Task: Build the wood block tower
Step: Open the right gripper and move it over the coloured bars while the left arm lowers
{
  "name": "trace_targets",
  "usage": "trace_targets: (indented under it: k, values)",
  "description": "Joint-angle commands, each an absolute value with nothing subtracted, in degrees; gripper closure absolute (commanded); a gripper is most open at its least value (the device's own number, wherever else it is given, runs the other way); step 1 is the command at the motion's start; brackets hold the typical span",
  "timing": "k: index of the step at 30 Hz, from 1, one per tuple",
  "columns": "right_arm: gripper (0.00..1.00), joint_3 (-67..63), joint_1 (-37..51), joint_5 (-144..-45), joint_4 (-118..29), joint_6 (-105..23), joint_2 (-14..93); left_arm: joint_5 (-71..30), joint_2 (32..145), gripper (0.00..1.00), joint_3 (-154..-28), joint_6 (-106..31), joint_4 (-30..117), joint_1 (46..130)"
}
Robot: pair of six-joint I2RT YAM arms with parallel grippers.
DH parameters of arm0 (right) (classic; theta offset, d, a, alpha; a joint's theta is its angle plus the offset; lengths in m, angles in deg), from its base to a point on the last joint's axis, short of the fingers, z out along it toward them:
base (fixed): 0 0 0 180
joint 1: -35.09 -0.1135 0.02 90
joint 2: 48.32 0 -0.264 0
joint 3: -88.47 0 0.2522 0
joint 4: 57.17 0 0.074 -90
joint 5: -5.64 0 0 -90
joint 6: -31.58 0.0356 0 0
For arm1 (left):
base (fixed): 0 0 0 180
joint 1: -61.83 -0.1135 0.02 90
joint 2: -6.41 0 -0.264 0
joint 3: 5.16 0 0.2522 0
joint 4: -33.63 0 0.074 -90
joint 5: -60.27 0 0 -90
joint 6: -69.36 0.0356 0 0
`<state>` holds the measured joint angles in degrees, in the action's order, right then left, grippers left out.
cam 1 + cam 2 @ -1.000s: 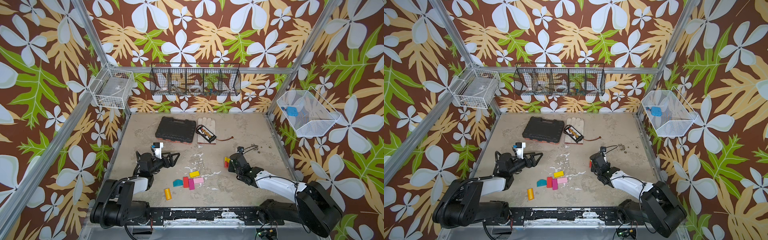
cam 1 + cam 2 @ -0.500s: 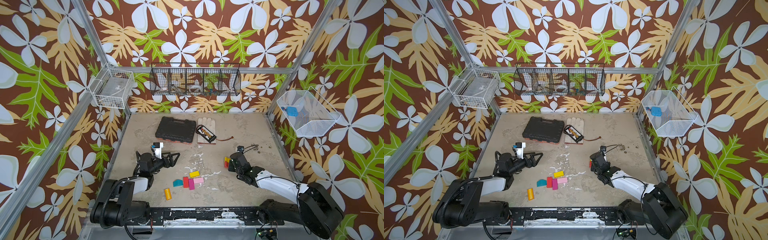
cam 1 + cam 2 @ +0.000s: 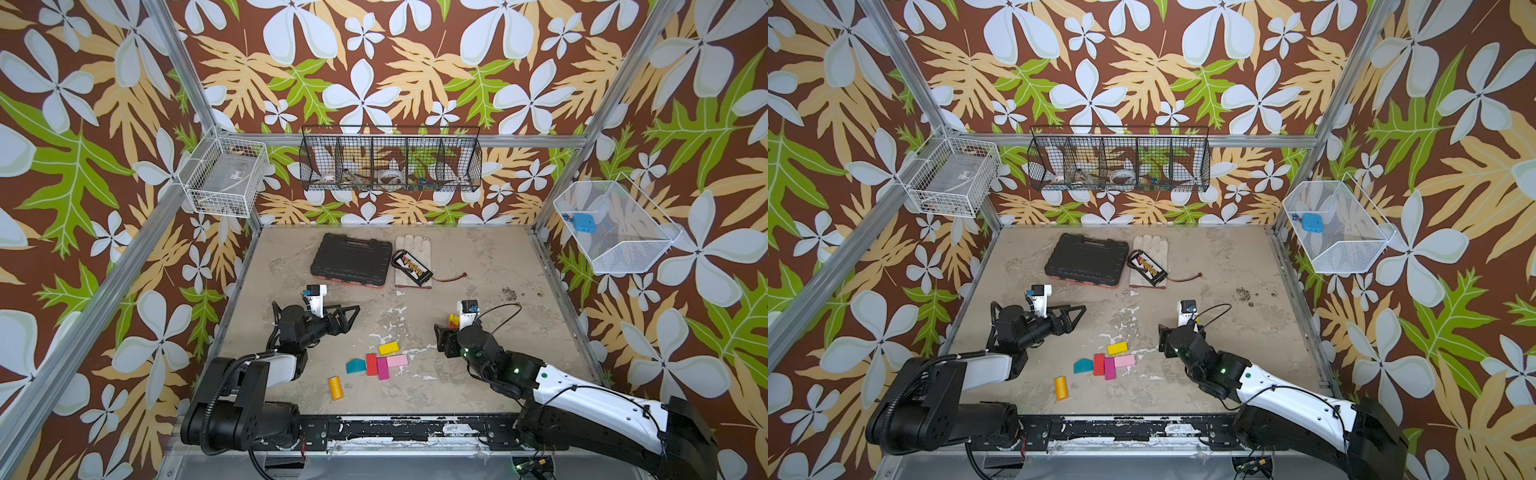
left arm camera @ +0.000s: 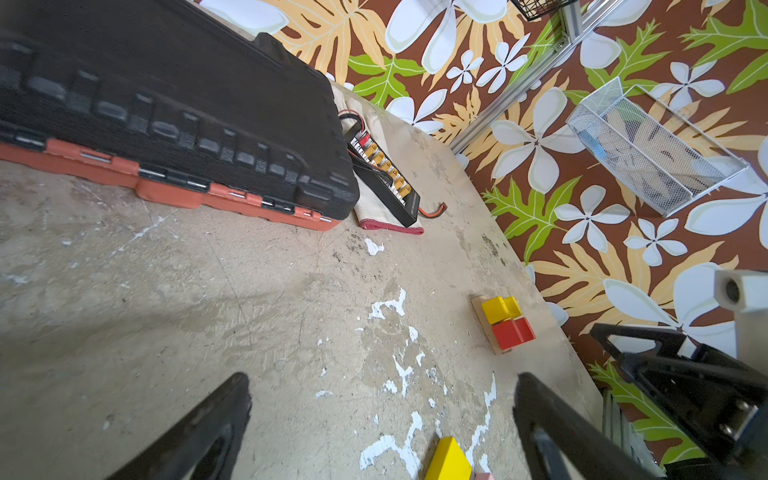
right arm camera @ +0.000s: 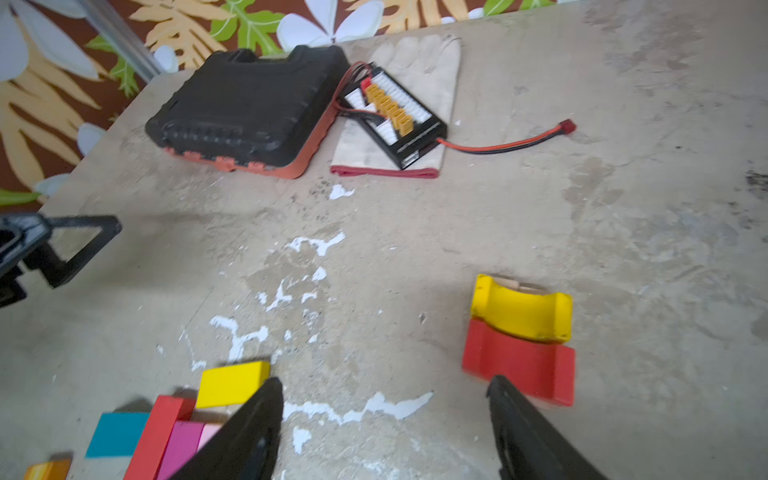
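Note:
A small stack stands right of the table's middle: a yellow arch (image 5: pixel 521 309) and a red arch (image 5: pixel 519 365) side by side on a tan base (image 5: pixel 511 284). In a top view the stack (image 3: pixel 453 320) peeks out just behind my right gripper (image 3: pixel 441 338). That gripper (image 5: pixel 385 386) is open with bare table between its jaws; one fingertip overlaps the red arch's near edge. Loose wood blocks lie at front centre: yellow (image 3: pixel 388 348), pink (image 3: pixel 397 360), magenta (image 3: pixel 382 368), red (image 3: pixel 371 364), teal (image 3: pixel 356 366), and an orange cylinder (image 3: pixel 335 387). My left gripper (image 3: pixel 351 319) hangs wide open and empty, left of them.
At the back lie a black ribbed case (image 3: pixel 352 259) and a white glove (image 3: pixel 415 247) with a black connector board (image 3: pixel 412 266) on it, its red wire trailing right. Wire baskets hang on the walls. A black rail (image 3: pixel 374 428) runs along the front edge.
My right gripper's jaws have spread open beside the small stack, where they were nearly shut before. The left arm and the loose blocks have not moved.

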<state>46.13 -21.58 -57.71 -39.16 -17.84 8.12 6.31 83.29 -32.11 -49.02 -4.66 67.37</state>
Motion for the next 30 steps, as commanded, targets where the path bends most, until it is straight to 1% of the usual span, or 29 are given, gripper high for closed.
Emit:
trace_targets:
  k: [1, 4, 6, 9, 11, 12, 14, 18, 20, 23, 25, 26, 28, 30]
  values:
    - [0.2, 44.59, -26.94, -53.83, -40.54, -14.37, 12.5, 5.35, 82.71, 0.0, -32.37, -48.59, -4.75, 67.41]
    - [0.17, 41.57, -30.04, -53.91, -40.6, -12.48, 20.29, 4.91, 82.25, 0.0, -32.21, -48.59, -4.67, 67.44]
    - [0.1, 40.06, -30.86, -55.79, -42.0, -12.79, 24.68, 4.74, 81.93, 0.0, -32.06, -48.56, -4.47, 67.45]
    - [0.03, 38.4, -31.32, -57.77, -44.72, -13.14, 29.5, 4.48, 81.33, 0.0, -31.92, -48.53, -4.4, 67.45]
    - [0.0, 37.3, -31.28, -59.42, -45.77, -14.45, 31.35, 3.71, 80.45, 0.0, -32.0, -48.29, -3.5, 67.45]
    - [0.0, 37.01, -31.47, -61.19, -47.64, -16.94, 31.78, 3.22, 79.67, 0.0, -31.93, -48.09, -2.7, 67.45]
    - [0.0, 37.06, -32.23, -61.25, -49.37, -17.85, 32.14, 2.61, 77.86, 0.0, -31.4, -47.67, -2.36, 67.45]
    - [0.0, 38.4, -32.47, -66.99, -55.89, -19.63, 33.87, -4.27, 72.71, 0.0, -31.09, -46.78, 3.8, 67.37]
    - [0.0, 38.2, -32.48, -66.43, -55.19, -19.1, 34.9, -6.39, 70.46, 0.0, -32.19, -46.69, 9.65, 67.19]
    - [0.0, 40.58, -32.37, -63.31, -55.35, -14.56, 34.35, -8.32, 66.34, 0.0, -32.45, -47.97, 14.47, 67.1]
    - [0.0, 38.91, -32.41, -63.21, -52.52, -15.27, 34.58, -9.45, 63.64, 0.0, -32.02, -48.86, 16.09, 67.1]
    - [0.0, 36.39, -32.4, -63.3, -48.53, -15.84, 35.21, -9.88, 62.49, 0.0, -32.49, -49.48, 18.06, 67.1]
    - [0.0, 32.96, -32.47, -63.02, -43.31, -16.71, 36.05, -9.95, 61.06, 0.0, -35.86, -49.43, 26.96, 67.12]
    - [0.0, 32.85, -32.41, -63.97, -43.38, -17.65, 35.43, -9.39, 60.12, 0.0, -39.97, -48.69, 36.47, 67.1]
